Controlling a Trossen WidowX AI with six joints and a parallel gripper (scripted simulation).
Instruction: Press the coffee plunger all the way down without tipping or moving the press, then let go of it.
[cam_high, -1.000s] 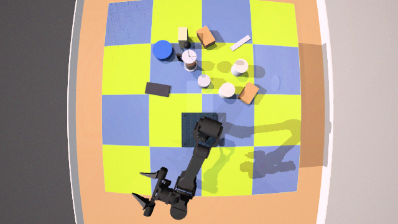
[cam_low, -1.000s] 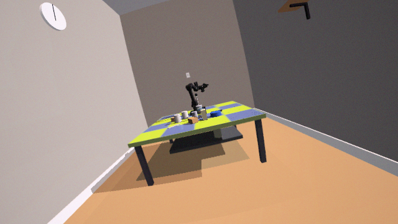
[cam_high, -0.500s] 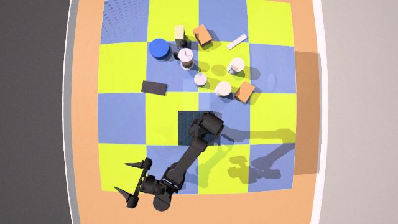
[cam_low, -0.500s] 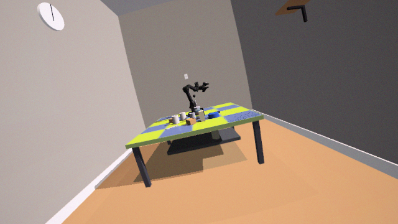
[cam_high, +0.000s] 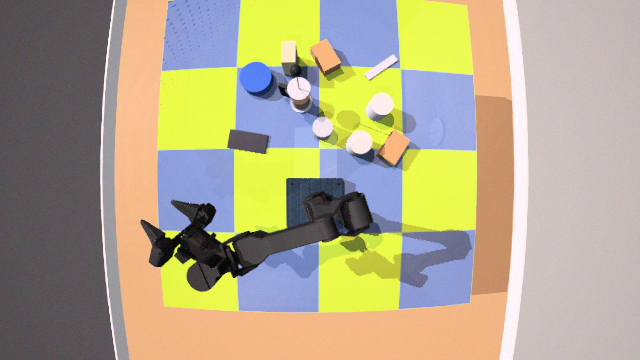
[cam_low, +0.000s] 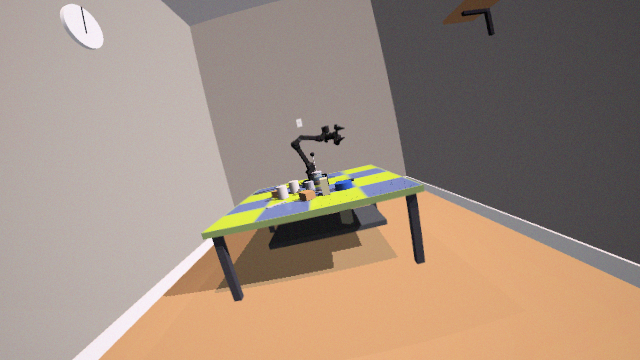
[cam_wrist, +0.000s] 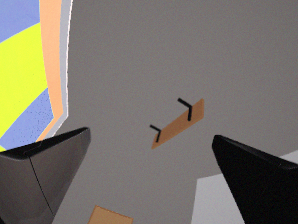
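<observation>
Coffee Press Stands With Plunger Up, Open Fingers Well Away

The coffee press (cam_high: 300, 100) stands upright on the checkered surface (cam_high: 440, 190) (cam_low: 390, 186), its dark handle (cam_high: 283, 90) toward the blue disc (cam_high: 256, 78) (cam_low: 343, 185). The plunger's black knob (cam_high: 295, 70) (cam_low: 312, 154) is raised above the lid (cam_high: 299, 88) on a thin rod, so the plunger is not pressed down.

The fingers (cam_high: 159, 220) (cam_low: 342, 134) are spread almost fully and have hold of nothing. They are up in the air to the left of the arm's base plate (cam_high: 295, 200) in the top view, well apart from the press. The wrist view looks between them to a wall with a brown shelf (cam_wrist: 175, 127) on black brackets, and a corner of the surface shows at the left.

Near the press, a cream block (cam_high: 288, 52) (cam_low: 324, 186) stands close to the knob in the top view, with an orange block (cam_high: 326, 56) (cam_low: 306, 195) just beside it. A small white cylinder (cam_high: 322, 128) is near the foot of the press. Two larger white cylinders, one nearer the base plate (cam_high: 359, 143) and one farther from it, stand beyond. A second orange block (cam_high: 394, 148) lies beside the nearer one. A dark flat slab (cam_high: 248, 141) and a thin white bar (cam_high: 381, 67) also lie on the surface.
</observation>
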